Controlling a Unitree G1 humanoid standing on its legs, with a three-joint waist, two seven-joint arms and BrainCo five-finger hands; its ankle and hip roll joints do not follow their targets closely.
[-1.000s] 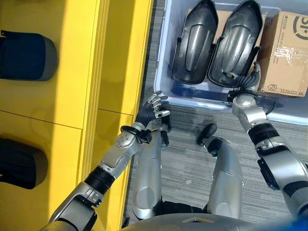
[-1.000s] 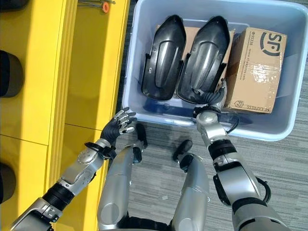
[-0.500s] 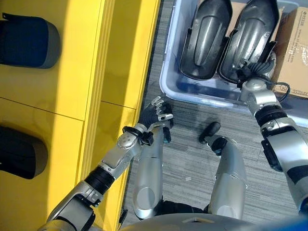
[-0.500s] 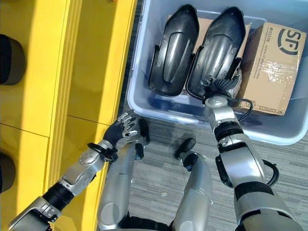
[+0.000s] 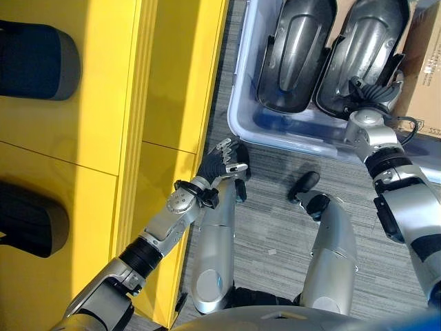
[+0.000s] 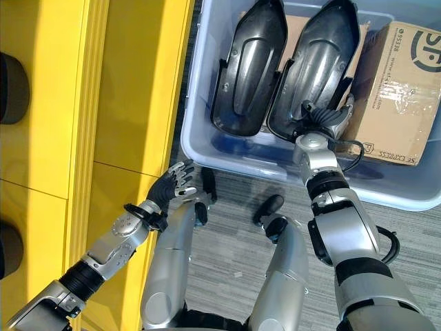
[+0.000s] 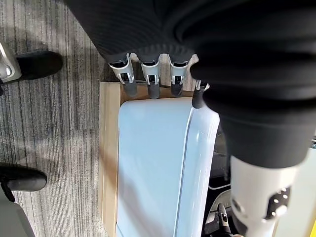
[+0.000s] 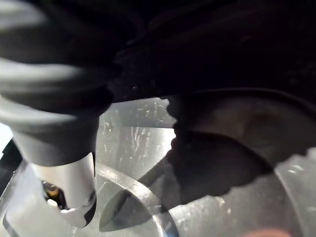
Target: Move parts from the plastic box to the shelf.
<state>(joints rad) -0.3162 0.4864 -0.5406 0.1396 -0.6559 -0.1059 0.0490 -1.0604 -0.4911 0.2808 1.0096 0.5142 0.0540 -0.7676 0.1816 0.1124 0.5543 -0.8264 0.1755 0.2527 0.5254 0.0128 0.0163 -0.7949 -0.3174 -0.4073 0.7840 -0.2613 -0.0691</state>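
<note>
A pale blue plastic box point(image 6: 196, 103) stands on the floor at the upper right. Two dark grey shell parts lie side by side in it: the left part point(image 6: 248, 62) and the right part point(image 6: 317, 62). My right hand point(image 6: 325, 118) is inside the box, open, with its fingers spread on the near end of the right part; in the right wrist view a finger point(image 8: 74, 192) hangs just over that glossy surface. My left hand point(image 5: 224, 162) hovers open over the carpet by the box's near left corner and holds nothing. The yellow shelf point(image 5: 103, 103) runs along the left.
A taped cardboard box point(image 6: 400, 83) fills the right end of the plastic box. Two dark rounded parts point(image 5: 34, 58) point(image 5: 27, 224) lie on the shelf at the far left. The plastic box point(image 7: 158, 163) stands on a wooden board point(image 7: 108, 148) on grey carpet.
My right hand has moved a little further onto the near end of the right part. The left hand's fingers have stayed open. The camera has shifted.
</note>
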